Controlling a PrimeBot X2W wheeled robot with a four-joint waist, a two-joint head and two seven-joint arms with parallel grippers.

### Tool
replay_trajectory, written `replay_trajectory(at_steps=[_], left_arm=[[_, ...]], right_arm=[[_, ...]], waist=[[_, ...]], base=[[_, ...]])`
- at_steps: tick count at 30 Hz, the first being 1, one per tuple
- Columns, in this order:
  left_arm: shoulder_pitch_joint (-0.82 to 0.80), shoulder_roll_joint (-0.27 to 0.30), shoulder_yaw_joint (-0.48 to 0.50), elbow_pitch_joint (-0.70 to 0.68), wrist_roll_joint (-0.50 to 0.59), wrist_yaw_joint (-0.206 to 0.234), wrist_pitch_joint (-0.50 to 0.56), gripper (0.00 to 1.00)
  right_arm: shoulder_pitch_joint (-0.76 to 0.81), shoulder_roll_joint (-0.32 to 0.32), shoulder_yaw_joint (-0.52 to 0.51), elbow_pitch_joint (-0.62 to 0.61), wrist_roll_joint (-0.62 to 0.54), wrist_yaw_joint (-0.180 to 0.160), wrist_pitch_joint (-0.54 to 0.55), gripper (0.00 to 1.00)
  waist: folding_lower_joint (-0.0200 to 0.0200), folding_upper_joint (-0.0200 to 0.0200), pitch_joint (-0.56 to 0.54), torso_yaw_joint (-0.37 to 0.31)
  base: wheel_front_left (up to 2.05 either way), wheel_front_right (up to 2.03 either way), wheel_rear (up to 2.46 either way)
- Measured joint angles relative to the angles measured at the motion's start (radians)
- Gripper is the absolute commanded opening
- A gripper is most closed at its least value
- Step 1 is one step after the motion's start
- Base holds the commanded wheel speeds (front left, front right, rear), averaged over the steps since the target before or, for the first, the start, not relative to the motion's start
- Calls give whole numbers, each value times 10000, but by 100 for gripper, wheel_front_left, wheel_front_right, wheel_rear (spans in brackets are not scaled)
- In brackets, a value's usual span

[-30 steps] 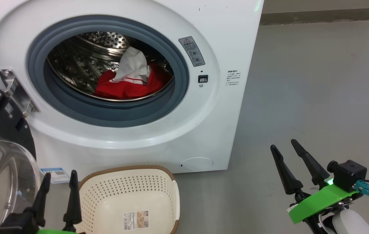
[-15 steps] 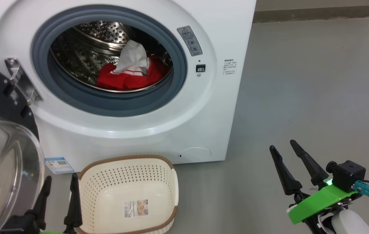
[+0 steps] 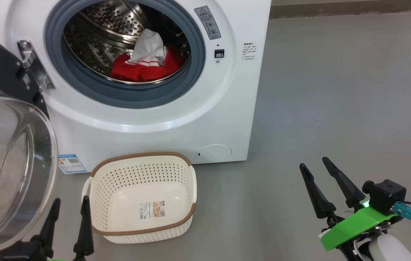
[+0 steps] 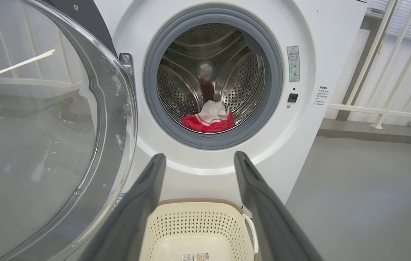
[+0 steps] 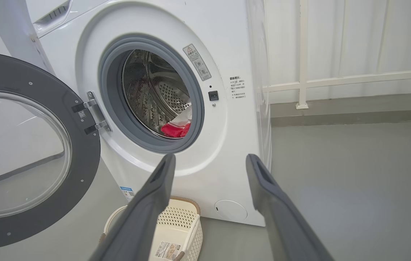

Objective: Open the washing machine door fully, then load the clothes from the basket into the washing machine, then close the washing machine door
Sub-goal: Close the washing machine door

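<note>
Clothes (image 3: 138,70) are in the drum (image 3: 100,21) of the washing machine (image 3: 176,119): a red heap with a white piece on top, lying low at the front behind the grey seal (image 3: 129,98). I see the washing machine door (image 5: 86,156) swung wide on its hinge (image 3: 33,65), standing off the left side of the opening, with the glass bowl bulging out my way. The basket (image 3: 133,177) sits on the floor (image 3: 335,90) just in front of the machine, below the opening. Its bottom is bare apart from the label sticker (image 3: 151,210). On the machine's front, a blue sticker (image 3: 72,163) is low left and a round cap (image 3: 214,153) low right. The left gripper (image 3: 71,201) is released, fingers spread and gripping nothing. It's held up in the air, pointing level at the machine, well back from the basket, which lies beyond and below its fingers. The right gripper (image 3: 314,163) is also released and spread, over open floor well right of the basket and machine. A white railing (image 5: 335,79) runs behind.
</note>
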Motion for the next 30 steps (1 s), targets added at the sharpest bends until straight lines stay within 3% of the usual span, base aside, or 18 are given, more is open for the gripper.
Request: replay_trajectory(at_steps=[30], left_arm=[[-1, 56, -107, 67, -35, 90, -6, 100]], right_arm=[[0, -54, -25, -4, 0, 0, 0, 100]], waist=[[0, 0, 59, 128]], base=[[-1, 1, 0]])
